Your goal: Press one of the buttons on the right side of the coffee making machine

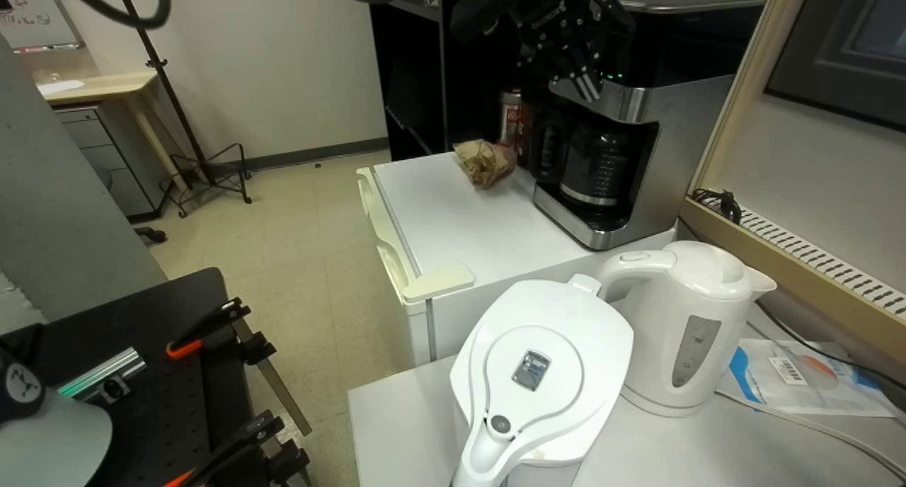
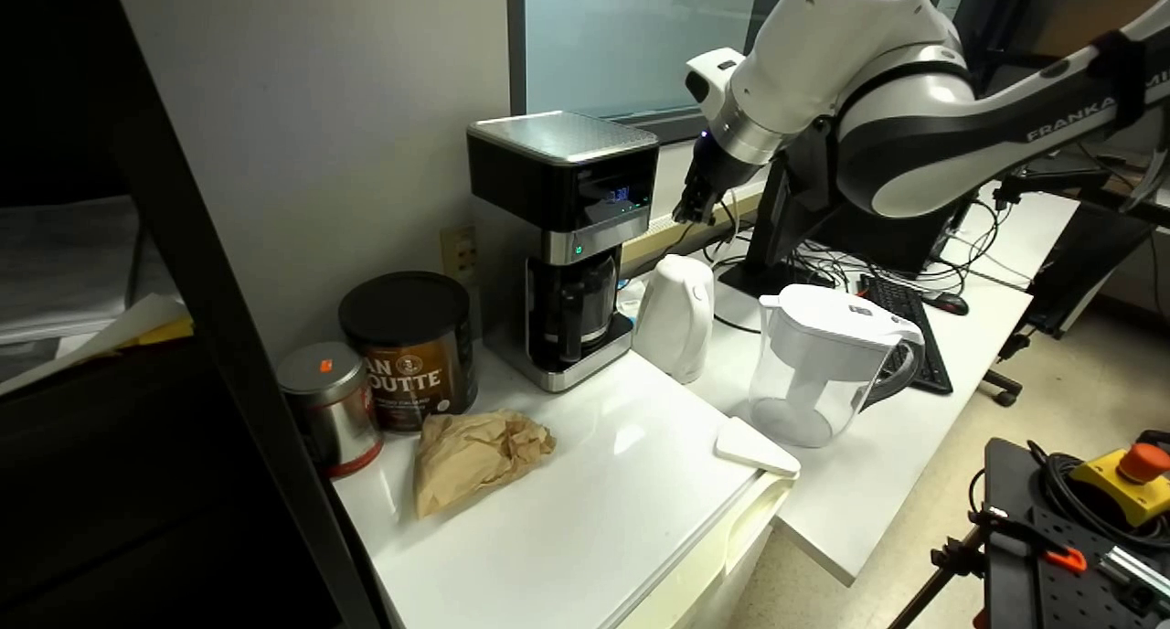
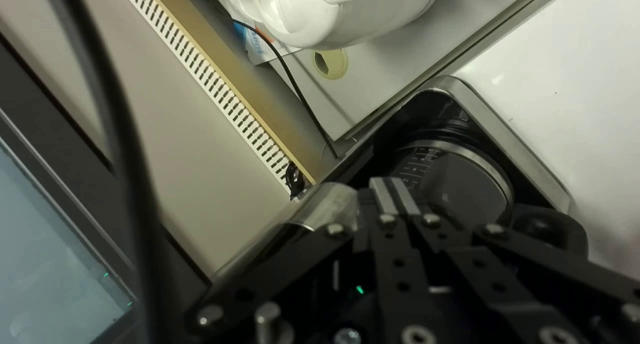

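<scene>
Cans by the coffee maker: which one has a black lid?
The big brown canister, nearer the drip coffee maker; the smaller can has a silver top.

The worktop (image 2: 567, 519) is smooth and glossy; by its wall-side edge the coffee maker (image 2: 558, 248) pairs satin metal with glossy plastic, and its carafe (image 1: 601, 165) is shiny glass. The bag (image 2: 480, 457) is creased, matt paper; the kettle (image 1: 662, 331), smooth, slightly shiny plastic; the gripper (image 3: 394, 196), mostly matt, with bright metal bolts (image 3: 386, 220).
</scene>
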Tool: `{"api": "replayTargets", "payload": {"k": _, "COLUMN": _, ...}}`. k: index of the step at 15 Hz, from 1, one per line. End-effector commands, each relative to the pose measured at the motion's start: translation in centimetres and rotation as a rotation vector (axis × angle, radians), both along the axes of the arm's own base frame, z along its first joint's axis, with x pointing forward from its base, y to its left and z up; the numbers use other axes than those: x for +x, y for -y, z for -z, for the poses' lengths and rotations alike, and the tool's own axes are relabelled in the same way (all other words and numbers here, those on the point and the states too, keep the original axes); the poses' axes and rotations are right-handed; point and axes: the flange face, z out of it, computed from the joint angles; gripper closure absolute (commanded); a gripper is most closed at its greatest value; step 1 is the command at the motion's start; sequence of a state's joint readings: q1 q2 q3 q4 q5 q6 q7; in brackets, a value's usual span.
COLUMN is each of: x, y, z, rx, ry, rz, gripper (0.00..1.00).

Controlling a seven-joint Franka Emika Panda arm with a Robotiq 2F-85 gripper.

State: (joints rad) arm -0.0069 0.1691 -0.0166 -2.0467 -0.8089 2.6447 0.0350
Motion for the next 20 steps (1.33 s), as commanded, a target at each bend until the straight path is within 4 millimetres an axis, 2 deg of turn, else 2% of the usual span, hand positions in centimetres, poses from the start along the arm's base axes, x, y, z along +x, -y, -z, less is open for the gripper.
{"api": "replayTargets", "payload": {"k": 1, "x": 1.8, "y": -0.5, "z": 0.1, "rx": 0.0, "ry": 0.041, "rz": -0.017, "gripper": 1.0}}
{"api": "replayTargets", "payload": {"k": 12, "x": 4.6, "y": -0.7, "z": 1.3, "rx": 0.007, "ry": 0.078, "rz": -0.026, "gripper": 1.0}}
{"api": "replayTargets", "payload": {"k": 17, "x": 4.3, "y": -0.7, "z": 1.4, "rx": -0.01, "ry": 0.081, "rz": -0.032, "gripper": 1.0}}
{"api": "replayTargets", "payload": {"k": 20, "x": 2.8, "y": -0.8, "z": 1.4, "rx": -0.03, "ry": 0.044, "rz": -0.038, "gripper": 1.0}}
